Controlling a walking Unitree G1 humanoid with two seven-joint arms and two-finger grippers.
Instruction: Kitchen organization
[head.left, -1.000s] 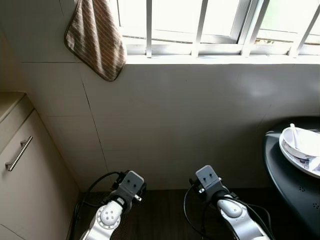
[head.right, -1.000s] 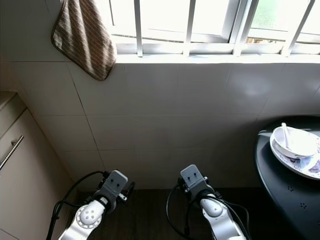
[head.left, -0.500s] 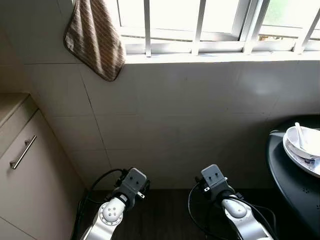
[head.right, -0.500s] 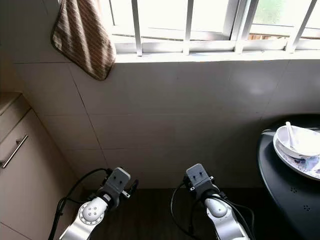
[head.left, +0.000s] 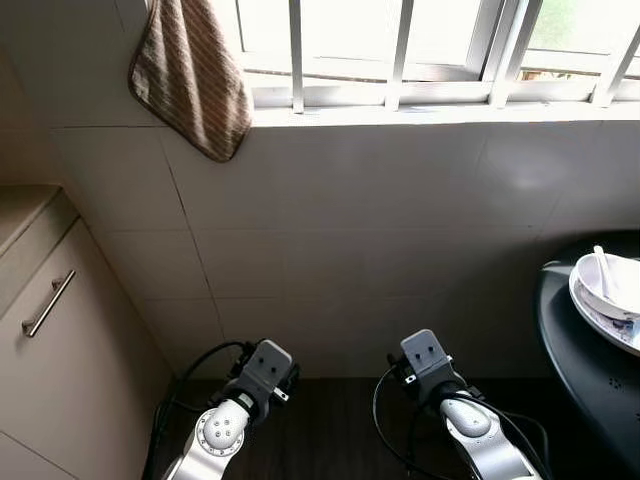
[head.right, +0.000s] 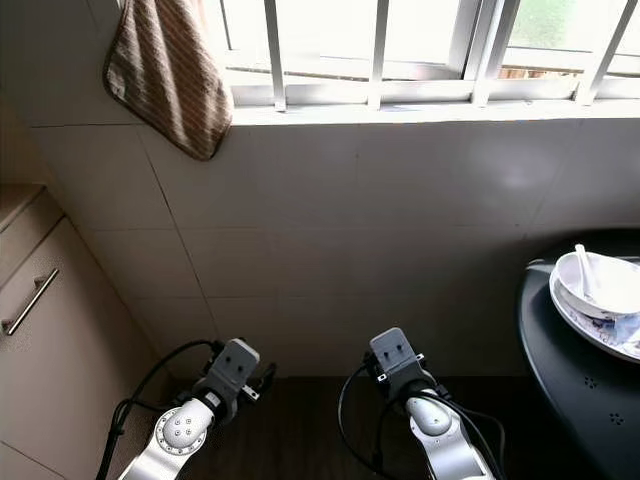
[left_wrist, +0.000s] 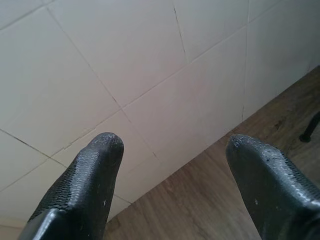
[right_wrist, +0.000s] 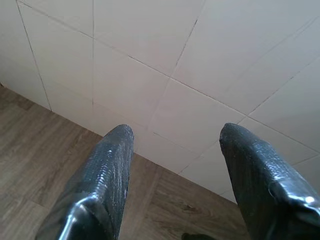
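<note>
Tiled wall (head.left: 380, 230) below barred window (head.left: 400, 45), striped cloth (head.left: 190, 80) hung at upper left, white bowl (head.right: 603, 283) with spoon (head.right: 583, 268) set on plate on dark surface (head.right: 570, 390) at right, left tool (left_wrist: 170, 165) and right tool (right_wrist: 172, 155) held low with fingers spread, nothing grasped.

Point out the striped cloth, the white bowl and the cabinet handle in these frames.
striped cloth (head.left: 195, 85), left eye view, middle of the hanging fabric.
white bowl (head.right: 608, 283), right eye view, inside of the bowl, beside the spoon.
cabinet handle (head.left: 48, 303), left eye view, middle of the metal bar.
</note>
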